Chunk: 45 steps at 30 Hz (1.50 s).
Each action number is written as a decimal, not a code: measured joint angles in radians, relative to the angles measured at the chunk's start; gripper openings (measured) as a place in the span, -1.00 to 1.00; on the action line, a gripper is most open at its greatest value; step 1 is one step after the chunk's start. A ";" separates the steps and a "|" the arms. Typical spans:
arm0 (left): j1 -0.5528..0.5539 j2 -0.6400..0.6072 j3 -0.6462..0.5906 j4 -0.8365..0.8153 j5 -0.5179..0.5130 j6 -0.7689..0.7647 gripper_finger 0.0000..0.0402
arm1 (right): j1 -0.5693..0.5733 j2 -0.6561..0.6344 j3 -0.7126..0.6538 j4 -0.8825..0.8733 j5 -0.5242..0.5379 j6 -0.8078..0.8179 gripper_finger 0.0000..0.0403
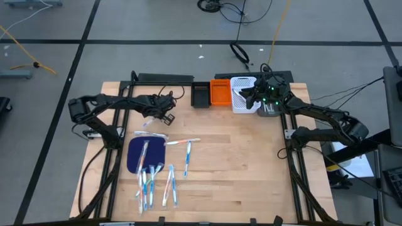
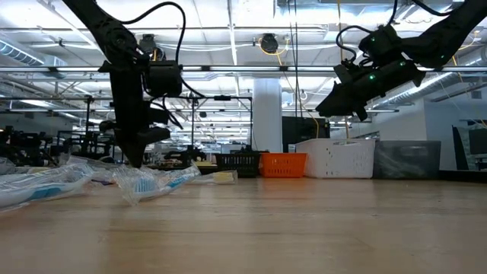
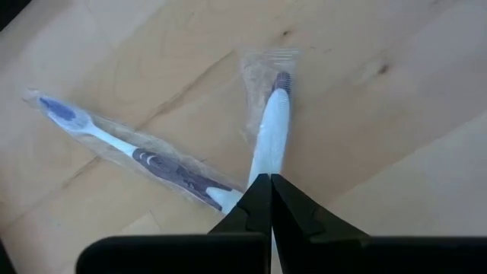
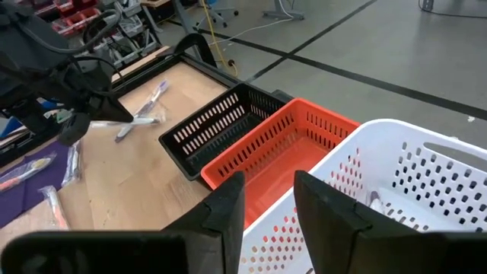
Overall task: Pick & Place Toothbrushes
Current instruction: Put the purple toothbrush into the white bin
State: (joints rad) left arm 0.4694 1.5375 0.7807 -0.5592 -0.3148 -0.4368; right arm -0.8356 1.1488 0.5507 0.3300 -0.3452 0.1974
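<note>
Left wrist view, my left gripper pinched on wrapped toothbrush, right gripper parted, empty, over white bin

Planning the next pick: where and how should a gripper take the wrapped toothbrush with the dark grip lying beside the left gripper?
Probably at the toothbrush's mid-handle, coming straight down with fingers across its length. It lies flat on the table, and its handle end tucks under the left gripper, which is shut on another one.
</note>
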 joint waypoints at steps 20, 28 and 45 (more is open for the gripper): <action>-0.159 -0.225 0.073 0.173 0.016 0.018 -1.00 | 0.019 0.000 0.000 0.005 -0.050 0.004 -0.48; -0.231 -0.230 0.074 0.494 0.053 0.103 -1.00 | 0.080 0.000 0.000 0.070 -0.157 0.005 -0.48; -0.344 -0.173 0.072 0.977 0.052 0.221 -1.00 | 0.289 0.000 0.000 0.351 -0.158 0.131 -0.48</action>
State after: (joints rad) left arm 0.1255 1.3646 0.8524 0.4176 -0.2627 -0.2156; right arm -0.5464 1.1484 0.5507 0.6815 -0.5034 0.3286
